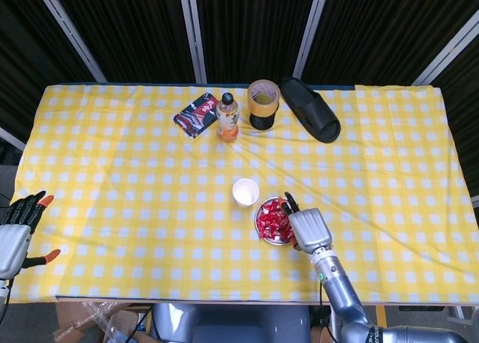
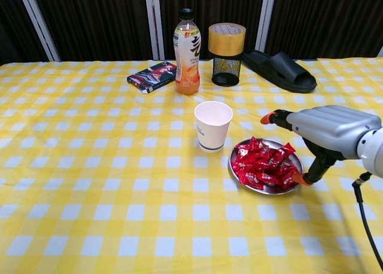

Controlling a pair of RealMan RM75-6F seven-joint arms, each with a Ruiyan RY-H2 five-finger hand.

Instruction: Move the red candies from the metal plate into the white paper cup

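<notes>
Two hands show in the head view. Right hand hovers over the right edge of the metal plate, fingers apart, grasping nothing; one orange fingertip sits at the plate's rim. Red candies lie heaped in the plate. White paper cup stands upright just left of the plate. Left hand hovers released, fingers apart, at the table's near left corner.
</notes>
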